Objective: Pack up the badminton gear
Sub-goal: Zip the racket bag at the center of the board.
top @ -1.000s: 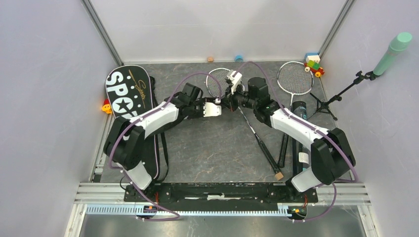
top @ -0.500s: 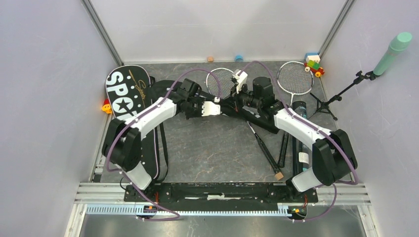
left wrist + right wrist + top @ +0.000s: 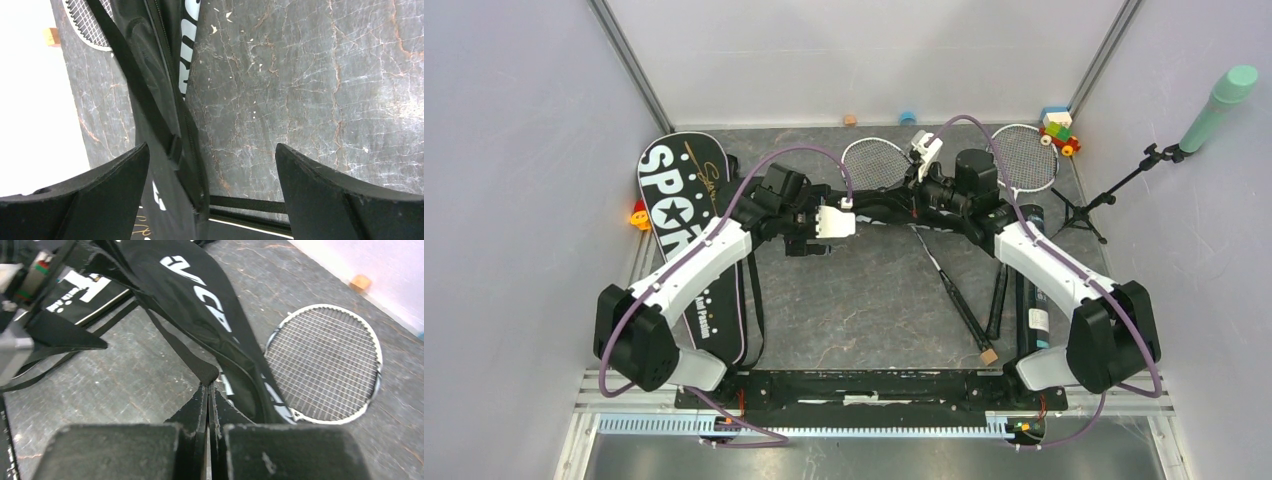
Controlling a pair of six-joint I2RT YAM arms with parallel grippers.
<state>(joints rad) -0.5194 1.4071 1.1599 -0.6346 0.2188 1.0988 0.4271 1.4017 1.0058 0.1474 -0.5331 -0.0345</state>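
A black racket bag (image 3: 879,205) with white lettering hangs stretched between the two arms at mid table. My right gripper (image 3: 911,197) (image 3: 208,390) is shut on the bag's strap (image 3: 200,367), holding it up. Further left, my left gripper (image 3: 849,212) (image 3: 212,165) is open wide; the bag (image 3: 160,125) passes between its fingers near the left one, untouched. A second bag lettered "SPORT" (image 3: 686,195) lies flat at the left. One racket head (image 3: 874,160) (image 3: 325,360) lies behind the lifted bag, another racket (image 3: 1022,155) at the back right. A long black tube (image 3: 1030,270) lies at the right.
A mint-green microphone (image 3: 1219,105) on a black stand (image 3: 1084,210) is at the far right. Toy blocks (image 3: 1059,130) sit in the back right corner, small blocks (image 3: 849,119) by the back wall, and a toy (image 3: 638,215) at the left edge. A racket handle (image 3: 954,290) crosses the right middle.
My left gripper shut on the bag, then opened wide and rose. The right gripper moved right with the strap, pulling the bag out.
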